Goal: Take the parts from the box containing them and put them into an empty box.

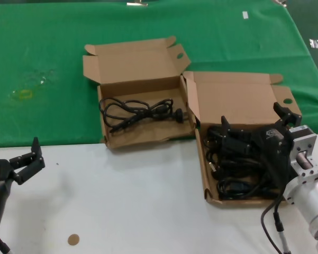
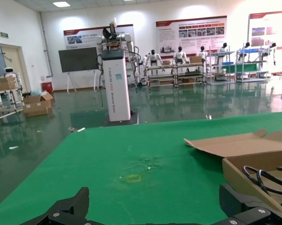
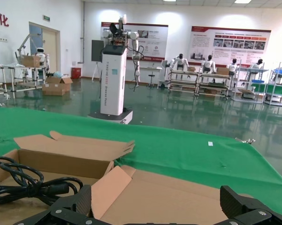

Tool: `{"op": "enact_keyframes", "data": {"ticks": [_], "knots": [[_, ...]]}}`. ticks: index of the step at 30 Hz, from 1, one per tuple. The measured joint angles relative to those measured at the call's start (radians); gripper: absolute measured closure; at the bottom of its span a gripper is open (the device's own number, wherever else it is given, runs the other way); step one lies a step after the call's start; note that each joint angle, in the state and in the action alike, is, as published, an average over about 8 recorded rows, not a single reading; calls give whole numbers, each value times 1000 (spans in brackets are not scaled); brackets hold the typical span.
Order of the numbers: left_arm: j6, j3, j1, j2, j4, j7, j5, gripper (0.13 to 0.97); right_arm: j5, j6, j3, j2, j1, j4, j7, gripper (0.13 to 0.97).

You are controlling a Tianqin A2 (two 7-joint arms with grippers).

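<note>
Left tool (image 1: 36, 156): parked low at the near left over the white part of the worktop (image 1: 121, 201), fingers spread apart, nothing between them.
Right tool (image 1: 254, 123): at the near right, above the box containing them (image 1: 238, 98), fingers set wide; it is over the black cables, with nothing in its hold.
Parts in the near box (image 1: 235, 182): a heap of black coiled cables filling the floor of the box, partly hidden by the right arm.
Far box (image 1: 139, 61): farther back and to the left, on the green cloth (image 1: 53, 63), lid open, just beside the other box.
Part in the far box (image 1: 140, 111): one black cable, loosely coiled, lying on its floor.
Small brown disc (image 1: 73, 239): on the white worktop, near the front edge.
</note>
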Motion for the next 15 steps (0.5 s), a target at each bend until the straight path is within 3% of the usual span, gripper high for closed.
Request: {"op": "enact_keyframes", "data": {"ticks": [15], "knots": [[0, 0, 0, 0, 0, 0, 0, 132, 0, 0, 0, 0, 0, 0, 0, 129]]}}
